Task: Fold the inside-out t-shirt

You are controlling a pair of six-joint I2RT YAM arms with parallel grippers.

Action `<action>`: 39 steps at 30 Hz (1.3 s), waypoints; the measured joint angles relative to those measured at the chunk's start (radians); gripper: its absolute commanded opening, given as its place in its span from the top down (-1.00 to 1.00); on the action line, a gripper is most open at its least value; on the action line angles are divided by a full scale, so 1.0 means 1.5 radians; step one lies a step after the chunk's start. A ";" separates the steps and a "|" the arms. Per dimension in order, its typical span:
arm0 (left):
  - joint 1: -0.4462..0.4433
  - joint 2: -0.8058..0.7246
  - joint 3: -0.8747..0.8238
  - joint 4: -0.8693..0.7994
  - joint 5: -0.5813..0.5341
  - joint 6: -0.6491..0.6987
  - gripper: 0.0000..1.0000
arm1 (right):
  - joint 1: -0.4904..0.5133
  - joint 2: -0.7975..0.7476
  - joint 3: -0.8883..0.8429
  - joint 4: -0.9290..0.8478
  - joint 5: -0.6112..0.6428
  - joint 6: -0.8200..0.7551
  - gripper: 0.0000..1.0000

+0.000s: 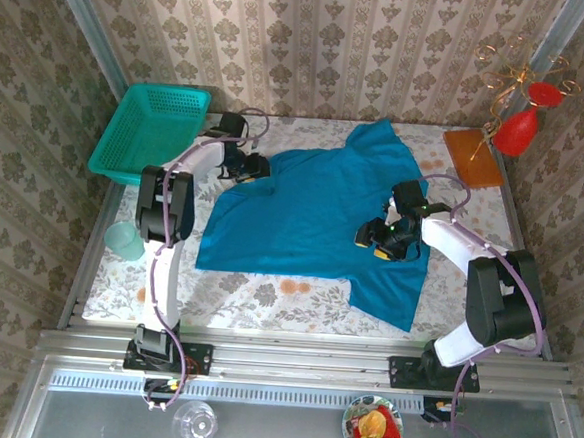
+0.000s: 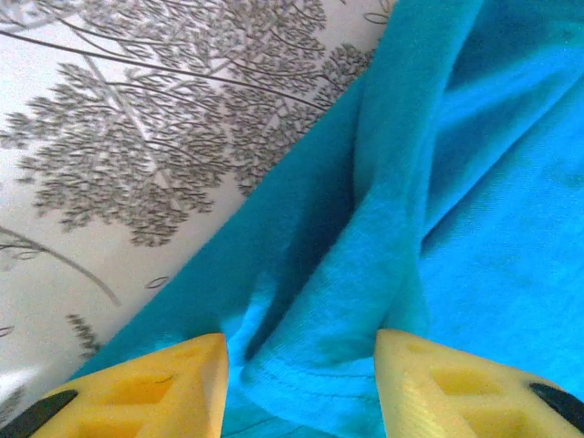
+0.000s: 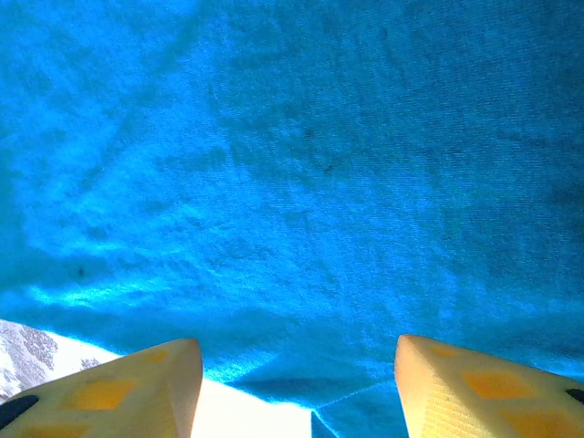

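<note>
The inside-out t-shirt point(image 1: 313, 205) lies spread on the flowered tablecloth, one sleeve pointing to the far side and one toward the near right. My left gripper point(image 1: 247, 168) is at the shirt's far left corner. In the left wrist view its yellow fingers point(image 2: 164, 388) stand apart around a raised fold with a stitched hem point(image 2: 328, 365), and the left gripper point(image 2: 301, 388) is open. My right gripper point(image 1: 376, 237) rests low over the shirt's right side. In the right wrist view the right gripper point(image 3: 297, 388) is open, and a cloth edge point(image 3: 301, 383) lies between its fingers, unclamped.
A teal mesh basket point(image 1: 148, 129) sits at the far left corner. A pale green cup point(image 1: 123, 239) stands by the left edge. An orange board point(image 1: 472, 156) and a red ornament point(image 1: 519, 130) are at the far right. Bare tablecloth point(image 1: 266, 297) shows in front of the shirt.
</note>
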 measured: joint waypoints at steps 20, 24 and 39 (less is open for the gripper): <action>-0.004 0.006 0.008 0.013 0.028 0.017 0.89 | 0.000 0.000 0.000 0.000 0.000 0.002 -0.19; -0.004 0.006 0.077 -0.027 -0.059 0.078 0.94 | 0.000 0.000 0.000 0.000 0.000 0.002 -0.19; -0.001 0.259 0.564 -0.077 -0.576 0.348 -0.19 | -0.001 -0.001 0.000 -0.016 0.023 0.002 -0.20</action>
